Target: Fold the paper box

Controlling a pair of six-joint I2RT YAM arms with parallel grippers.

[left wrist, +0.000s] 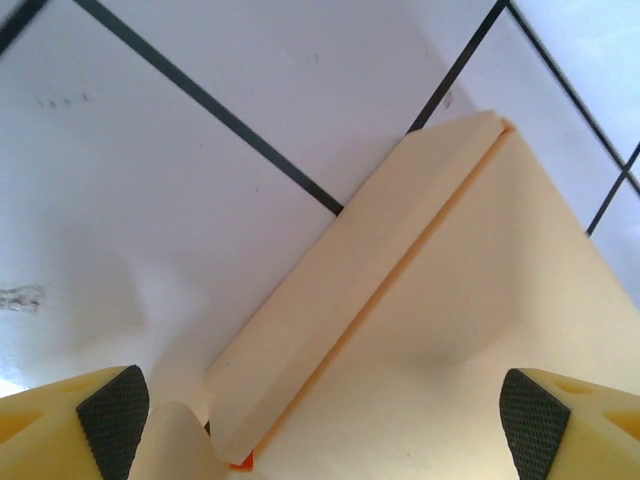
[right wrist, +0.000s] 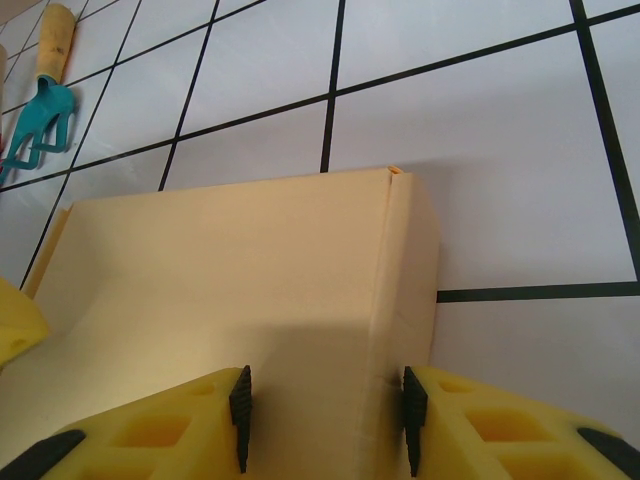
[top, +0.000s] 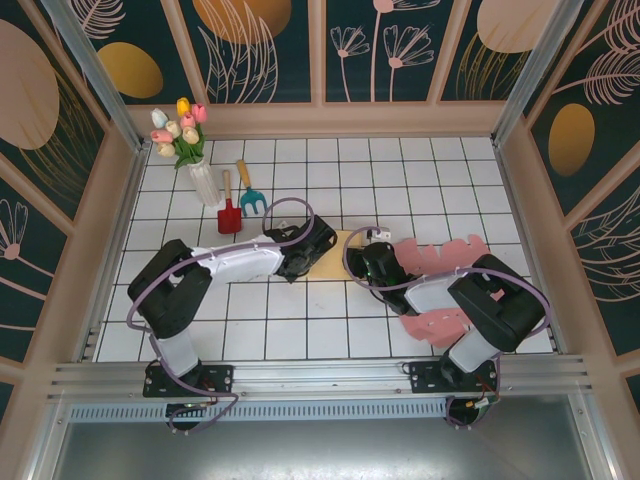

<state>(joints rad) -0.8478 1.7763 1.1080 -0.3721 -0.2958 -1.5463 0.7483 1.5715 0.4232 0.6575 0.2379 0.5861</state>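
White-tiled table [top: 330,330] bears a cream paper box [right wrist: 230,270], mostly hidden under both arms; left hand [left wrist: 320,420] gapes above it, right hand [right wrist: 326,415] pinches its raised wall; red wooden-handled trowel [top: 229,218] lies beyond.

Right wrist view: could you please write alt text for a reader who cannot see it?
The right gripper has its yellow, black-padded fingers either side of a folded crease of a cream paper box on a white tiled table. A teal hand rake with a wooden handle lies at upper left.

Left fingers [left wrist: 112,415] wide — right fingers [right wrist: 240,415] clamped.
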